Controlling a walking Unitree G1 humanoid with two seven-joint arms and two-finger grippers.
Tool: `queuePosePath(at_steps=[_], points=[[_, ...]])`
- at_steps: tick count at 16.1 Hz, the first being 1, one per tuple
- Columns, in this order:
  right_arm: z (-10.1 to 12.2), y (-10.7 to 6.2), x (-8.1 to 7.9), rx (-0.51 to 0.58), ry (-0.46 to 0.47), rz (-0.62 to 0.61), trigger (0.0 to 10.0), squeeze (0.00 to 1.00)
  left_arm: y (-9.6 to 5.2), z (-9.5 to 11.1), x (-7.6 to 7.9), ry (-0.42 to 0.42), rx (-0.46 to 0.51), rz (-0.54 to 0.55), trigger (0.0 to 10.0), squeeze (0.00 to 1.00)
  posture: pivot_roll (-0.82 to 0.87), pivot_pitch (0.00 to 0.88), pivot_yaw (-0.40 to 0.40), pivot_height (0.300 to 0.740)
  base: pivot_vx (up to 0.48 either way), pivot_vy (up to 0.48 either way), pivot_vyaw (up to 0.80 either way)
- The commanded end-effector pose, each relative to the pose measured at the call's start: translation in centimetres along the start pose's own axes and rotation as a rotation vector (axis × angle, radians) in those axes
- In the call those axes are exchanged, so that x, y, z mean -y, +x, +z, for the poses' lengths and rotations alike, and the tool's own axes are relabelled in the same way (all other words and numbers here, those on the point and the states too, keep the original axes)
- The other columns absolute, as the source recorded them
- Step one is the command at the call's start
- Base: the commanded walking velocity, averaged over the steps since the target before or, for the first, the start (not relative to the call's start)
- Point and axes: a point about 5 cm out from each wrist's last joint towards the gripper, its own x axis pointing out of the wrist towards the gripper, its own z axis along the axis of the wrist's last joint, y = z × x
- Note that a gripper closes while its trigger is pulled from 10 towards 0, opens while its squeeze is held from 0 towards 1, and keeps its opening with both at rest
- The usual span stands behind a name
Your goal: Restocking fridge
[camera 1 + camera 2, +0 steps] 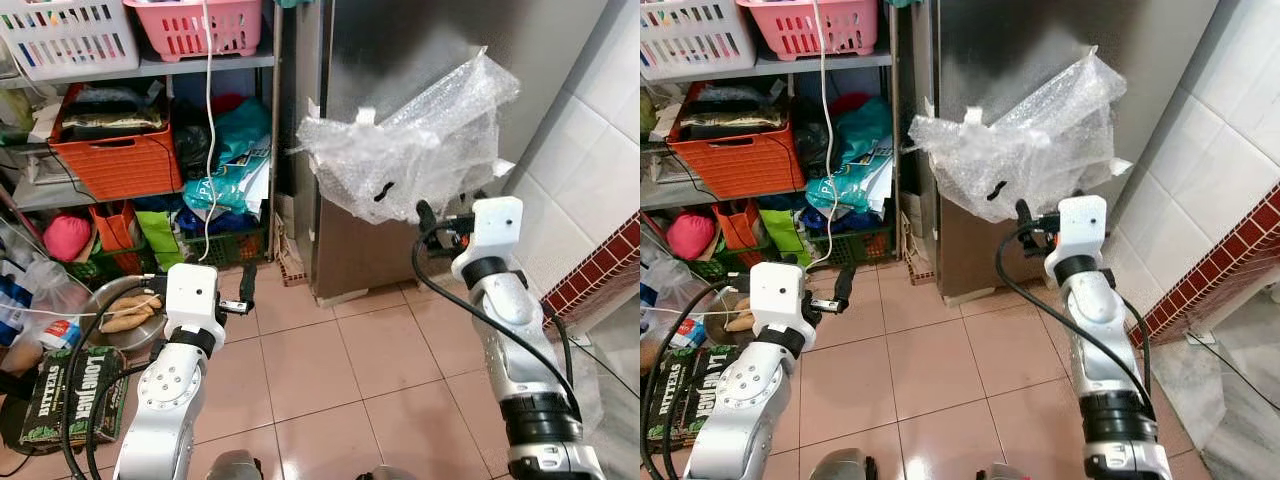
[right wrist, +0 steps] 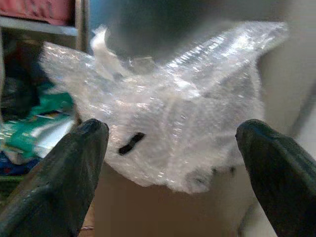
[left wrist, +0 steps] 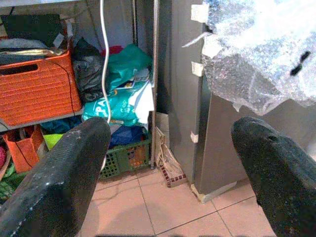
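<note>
Bubble wrap [image 1: 410, 150] is hanging across the front of the steel fridge [image 1: 400, 60], bunched over the closed door with its long axis running roughly sideways, tilting up toward the tiled wall [image 1: 590, 150]. Your right end effector [image 2: 168, 148] is facing it head-on, fingers spread wide with nothing between them, and the wrap is lying just ahead of and slightly above the fingertips, near but apparently not touching. Your left end effector [image 1: 245, 290] is hovering lower over the floor tiles [image 1: 340, 360], also gaping and carrying nothing, well apart from the fridge and closer to the cluttered shelf [image 1: 140, 150] with its orange crate [image 1: 110, 150]. You are judging the right arm as the nearer one; the fridge is not yet opened, and restocking is likely waiting on getting past that wrap.
</note>
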Motion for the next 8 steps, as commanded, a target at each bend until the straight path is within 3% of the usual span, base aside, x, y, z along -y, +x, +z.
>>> queuePosePath(at_steps=[1, 4, 8], points=[[-0.69, -0.25, 0.25, -0.032, -0.013, -0.04, 10.0, 0.0, 0.18, 0.04, -0.02, 0.003, 0.004, -0.002, 10.0, 0.0, 0.11, 0.0, -0.017, 0.74, 0.0, 0.0, 0.0], [-1.3, -0.77, -0.12, -0.049, -0.01, -0.042, 10.0, 0.0, 0.3, 0.23, 0.16, -0.015, 0.024, -0.015, 10.0, 0.0, 0.1, 0.0, -0.02, 0.74, 0.0, 0.0, -0.8], [-1.51, -1.0, -0.31, -0.057, -0.018, -0.033, 10.0, 0.0, 0.43, 0.21, 0.36, -0.024, 0.028, -0.015, 10.0, 0.0, 0.09, 0.0, -0.024, 0.74, 0.301, 0.0, -0.8]])
